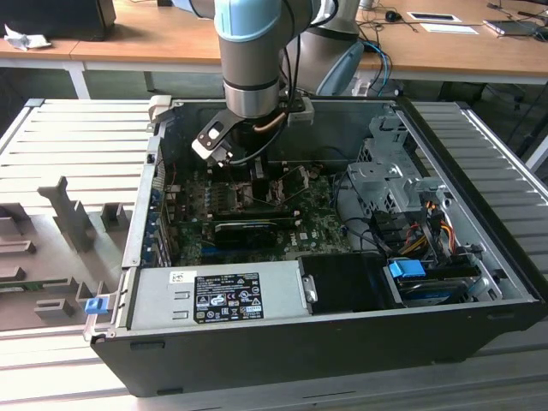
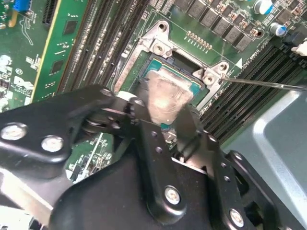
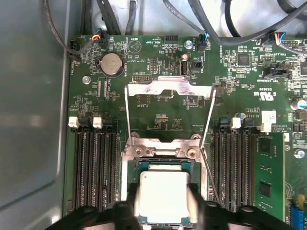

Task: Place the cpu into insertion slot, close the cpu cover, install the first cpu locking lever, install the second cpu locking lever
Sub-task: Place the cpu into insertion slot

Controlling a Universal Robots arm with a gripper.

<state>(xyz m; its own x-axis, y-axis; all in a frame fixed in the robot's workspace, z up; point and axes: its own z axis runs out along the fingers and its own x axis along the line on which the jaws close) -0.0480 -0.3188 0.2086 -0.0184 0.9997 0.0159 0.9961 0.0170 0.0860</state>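
The silver-grey cpu sits in the insertion slot, and my gripper is open around it with one black finger at each side. In the second wrist view the cpu sits between the fingers in the insertion slot. The cpu cover is flipped up and open beyond the socket. A thin locking lever stands raised beside the socket. In the exterior view the gripper is down inside the computer case over the green motherboard.
Rows of black memory slots flank the socket on both sides. A long black card lies across the board nearer the front. The power supply and a drive cage with cables crowd the case, whose grey wall stands close.
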